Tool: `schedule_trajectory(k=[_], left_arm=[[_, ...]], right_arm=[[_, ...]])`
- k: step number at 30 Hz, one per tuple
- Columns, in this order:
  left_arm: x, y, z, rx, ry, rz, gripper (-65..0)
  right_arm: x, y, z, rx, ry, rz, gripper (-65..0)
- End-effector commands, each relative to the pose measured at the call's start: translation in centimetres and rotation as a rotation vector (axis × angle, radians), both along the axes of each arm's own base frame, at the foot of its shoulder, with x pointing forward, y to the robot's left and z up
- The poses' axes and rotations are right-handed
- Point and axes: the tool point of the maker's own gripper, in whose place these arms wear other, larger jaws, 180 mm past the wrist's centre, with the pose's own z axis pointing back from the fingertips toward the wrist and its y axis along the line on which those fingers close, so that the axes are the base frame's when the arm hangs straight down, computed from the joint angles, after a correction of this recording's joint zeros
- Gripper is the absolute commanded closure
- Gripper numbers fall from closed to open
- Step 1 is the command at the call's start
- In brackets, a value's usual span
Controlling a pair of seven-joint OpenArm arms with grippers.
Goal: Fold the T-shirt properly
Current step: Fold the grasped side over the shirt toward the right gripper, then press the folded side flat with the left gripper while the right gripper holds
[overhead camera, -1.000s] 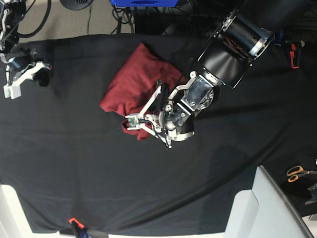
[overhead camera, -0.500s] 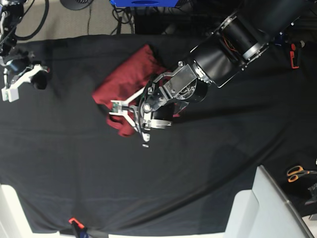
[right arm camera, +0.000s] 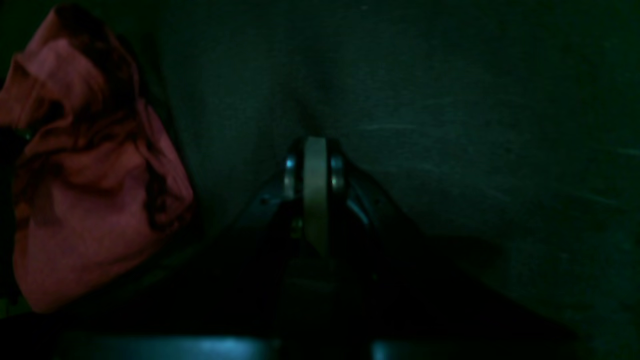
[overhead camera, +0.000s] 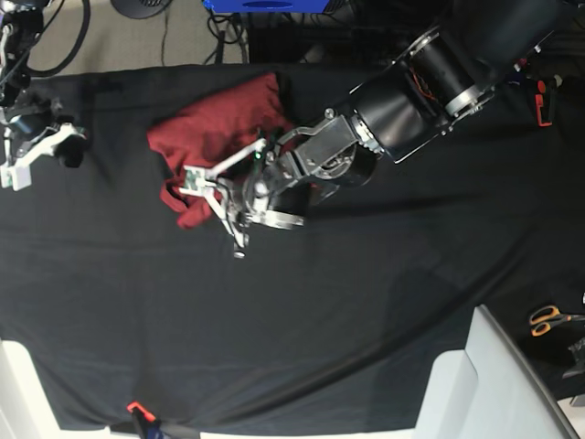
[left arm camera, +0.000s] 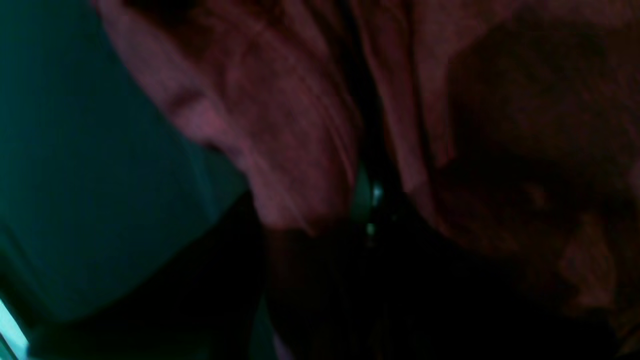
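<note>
While the T-shirt (overhead camera: 215, 137) is nowhere near folded, you can see where it sits — bunched in a maroon heap on the far side of the black table cloth (overhead camera: 366, 311), a bit toward your right arm's half in the base view. One end trails up to the cloth's far edge and the other end is crumpled under your left gripper (overhead camera: 218, 212).

That left gripper is down at the near edge of the heap, one finger (overhead camera: 195, 178) lying on the fabric. The left wrist view is just blurry red folds (left arm camera: 300, 125) right up against the lens, so I honestly can't tell if the jaws are pinching cloth or only pushing on it.

Your right gripper (right arm camera: 315, 150) is well apart from the shirt, parked by the cloth's edge — jaws clenched together with nothing between them. Its wrist view shows the shirt (right arm camera: 85, 175) lumped off to one side.

Orange scissors (overhead camera: 550, 318) lie off the cloth.
</note>
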Motion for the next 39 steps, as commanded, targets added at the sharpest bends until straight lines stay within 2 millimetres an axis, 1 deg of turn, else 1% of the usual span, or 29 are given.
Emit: schedule_trajectory(k=[1, 5, 8, 11, 12, 14, 16, 17, 18, 21, 23, 26, 28, 30, 31, 33, 34, 36, 39], left_arm=[[-0.6, -1.3, 0.5, -0.029, 0.014, -0.046, 0.0], [-1.2, -1.5, 0.3, -0.011, 0.011, -0.085, 0.0], [-0.4, -1.0, 0.6, -0.009, -0.004, -0.091, 0.0], [0.1, -1.2, 0.9, -0.022, -0.012, -0.096, 0.0], [0.1, -0.7, 0.8, -0.016, -0.011, -0.093, 0.0], [0.7, -0.3, 1.0, -0.013, -0.021, -0.089, 0.0], [0.8, -0.3, 1.1, -0.022, -0.020, -0.093, 0.0], [1.0, -0.2, 1.2, -0.020, -0.024, -0.091, 0.0], [1.2, 0.1, 1.1, -0.017, -0.024, -0.086, 0.0], [1.3, 0.1, 1.2, -0.021, -0.024, -0.080, 0.0], [1.3, 0.0, 1.2, -0.022, -0.023, -0.080, 0.0], [1.2, -0.2, 1.3, -0.025, -0.023, -0.082, 0.0], [1.2, -0.3, 1.3, -0.027, -0.023, -0.083, 0.0], [1.2, -0.3, 1.3, -0.028, -0.022, -0.082, 0.0], [1.2, -0.3, 1.3, -0.028, -0.022, -0.082, 0.0], [1.2, -0.3, 1.3, -0.028, -0.022, -0.081, 0.0], [1.2, -0.3, 1.3, -0.028, -0.022, -0.081, 0.0], [1.2, -0.3, 1.3, -0.028, -0.022, -0.081, 0.0], [1.3, -0.3, 1.3, -0.028, -0.024, -0.081, 0.0]], right_arm=[[1.3, -1.0, 1.4, -0.019, -0.053, 0.000, -0.9], [1.2, -1.4, 1.5, -0.026, -0.054, -0.005, -0.9], [1.2, -1.4, 1.5, -0.026, -0.053, -0.005, -0.9], [1.1, -1.4, 1.4, -0.026, -0.051, -0.005, -0.9], [1.1, -1.4, 1.4, -0.026, -0.051, -0.006, -0.9], [0.8, -1.4, 0.9, -0.050, -0.020, 0.002, -0.8], [0.2, -2.1, -0.1, -0.109, 0.031, -0.016, -0.8], [-0.1, -1.9, -0.5, -0.122, 0.048, -0.019, -0.8], [-0.3, -1.5, -1.0, -0.132, 0.063, -0.013, -0.8], [0.1, -0.3, -1.6, -0.140, 0.080, -0.003, -0.8], [-0.1, 0.7, -2.7, -0.134, 0.109, 0.002, -0.8], [-0.2, 2.7, -4.4, -0.136, 0.157, 0.058, -0.8], [-0.1, 3.9, -5.0, -0.114, 0.167, 0.071, -0.8], [-0.2, 4.4, -5.1, -0.105, 0.171, 0.077, -0.8], [-0.3, 5.2, -5.3, -0.094, 0.174, 0.086, -0.8], [-0.7, 6.3, -5.6, -0.082, 0.184, 0.105, -0.8], [-1.4, 6.7, -5.9, -0.078, 0.198, 0.116, -0.8], [-2.4, 8.6, -6.4, -0.056, 0.214, 0.141, -0.8], [-3.2, 9.6, -6.3, -0.055, 0.216, 0.168, -0.8]])
